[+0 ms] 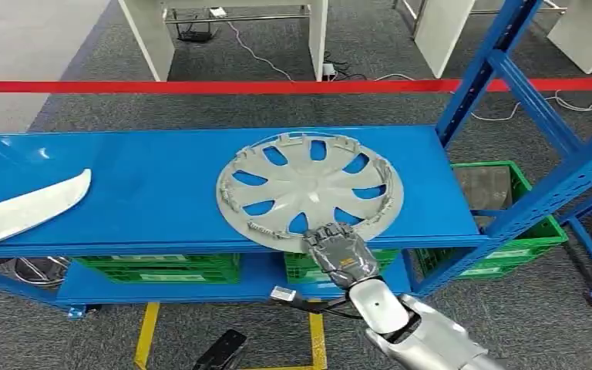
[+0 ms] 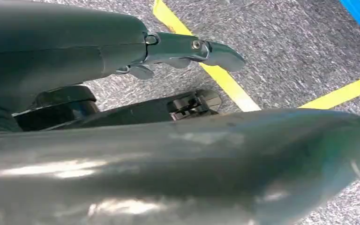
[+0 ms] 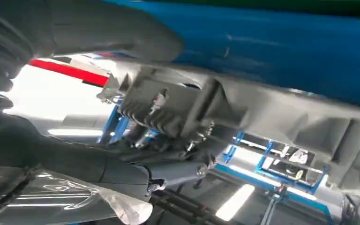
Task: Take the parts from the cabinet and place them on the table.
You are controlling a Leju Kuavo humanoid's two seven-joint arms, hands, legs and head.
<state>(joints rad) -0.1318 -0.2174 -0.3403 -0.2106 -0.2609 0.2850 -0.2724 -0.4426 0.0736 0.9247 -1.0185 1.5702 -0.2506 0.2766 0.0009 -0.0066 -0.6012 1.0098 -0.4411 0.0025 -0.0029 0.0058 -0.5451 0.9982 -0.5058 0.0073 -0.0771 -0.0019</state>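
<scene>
The round grey plastic wheel cover (image 1: 309, 190) lies inner side up on the blue metal shelf (image 1: 146, 193) of the rack, its near rim at the shelf's front edge. The right hand (image 1: 339, 253) grips that rim, fingers on top. A long white curved panel (image 1: 27, 208) lies at the shelf's left end. The left hand (image 2: 187, 51) hangs over grey carpet, fingers apart, holding nothing.

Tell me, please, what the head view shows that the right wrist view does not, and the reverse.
Head view alone: the whole grey wheel cover lying on the blue shelf, a white curved panel at the shelf's left end, and green crates below. Right wrist view alone: the cover's ribbed clips seen close, from the rim. Both share the right hand at the cover's near rim, and the shelf.
</scene>
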